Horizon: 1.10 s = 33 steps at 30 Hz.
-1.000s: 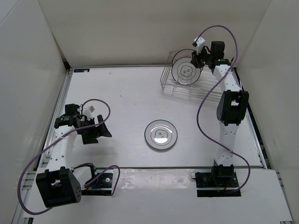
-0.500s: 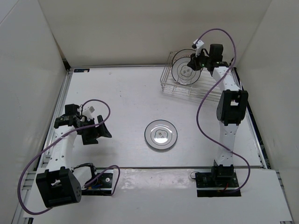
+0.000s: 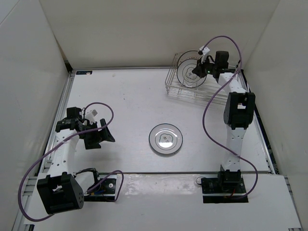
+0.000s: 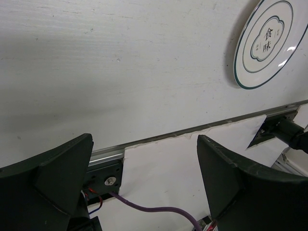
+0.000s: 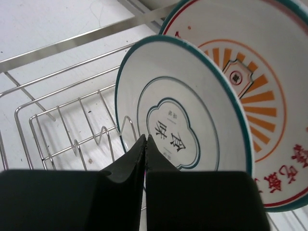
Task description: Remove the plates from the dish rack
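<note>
White surface (image 3: 120, 96), upper right: rack (image 3: 175, 89) holds ringed plate (image 5: 192, 91) and orange plate (image 5: 269, 72) upright. Right fingers (image 5: 127, 166) have swung onto the ringed rim, clenched, possibly pinching it; reopening looks next. Left fingers (image 4: 48, 178) spread.

Table (image 3: 120, 96): white, walled on 3 sides.
Middle: 1 ringed plate (image 3: 165, 138) lying flat, face up, well apart from everything else.
Far right corner: wire dish rack (image 3: 192, 92) standing on the table.
Near edge: 2 arm bases (image 3: 226, 184), side by side.

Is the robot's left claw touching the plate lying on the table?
Apart. The top view shows bare table between the left gripper and the plate.
</note>
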### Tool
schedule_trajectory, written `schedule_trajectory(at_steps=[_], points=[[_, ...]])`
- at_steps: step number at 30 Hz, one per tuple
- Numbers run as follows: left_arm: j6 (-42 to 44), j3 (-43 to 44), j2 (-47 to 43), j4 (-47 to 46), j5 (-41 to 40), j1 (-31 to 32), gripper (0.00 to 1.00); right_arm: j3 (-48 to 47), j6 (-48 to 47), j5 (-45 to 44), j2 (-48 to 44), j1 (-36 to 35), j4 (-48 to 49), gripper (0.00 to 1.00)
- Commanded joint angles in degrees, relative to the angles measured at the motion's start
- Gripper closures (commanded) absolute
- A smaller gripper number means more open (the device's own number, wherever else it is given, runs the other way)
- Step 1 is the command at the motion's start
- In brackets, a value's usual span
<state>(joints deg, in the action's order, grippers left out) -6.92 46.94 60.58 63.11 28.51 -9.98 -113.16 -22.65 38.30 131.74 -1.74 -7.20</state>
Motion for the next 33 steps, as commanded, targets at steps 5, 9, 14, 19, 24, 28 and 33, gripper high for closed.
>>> schedule_trajectory(at_steps=[5,9,14,19,24,28,33], points=[[-0.03,0.00,-1.51,-0.71,1.02,-0.31,0.00,6.02,7.43,-1.80,-5.26,0.95,13.16,0.76],[0.06,-0.36,-2.39,-0.62,0.32,-0.13,0.00,5.06,7.45,-6.22,-6.23,1.03,18.96,0.52],[-0.20,-1.23,-2.66,-0.62,-0.04,-0.30,0.00,0.76,8.06,-9.38,-5.36,1.12,22.14,0.38],[-0.90,-1.67,-2.74,-1.32,0.05,-0.22,0.00,-2.67,8.24,-9.30,-3.51,1.03,20.04,0.30],[-0.64,-0.97,-1.96,-0.97,-0.30,-0.30,0.00,-3.47,8.77,-8.07,-2.10,2.88,19.51,0.30],[-0.64,-0.09,-0.47,-1.15,-0.48,-0.48,0.00,-4.08,9.65,-7.37,-0.70,3.49,19.68,0.33],[-1.43,0.52,1.03,-1.50,-0.21,-0.31,0.00,-5.22,12.45,-3.68,1.76,3.85,20.47,0.37]])
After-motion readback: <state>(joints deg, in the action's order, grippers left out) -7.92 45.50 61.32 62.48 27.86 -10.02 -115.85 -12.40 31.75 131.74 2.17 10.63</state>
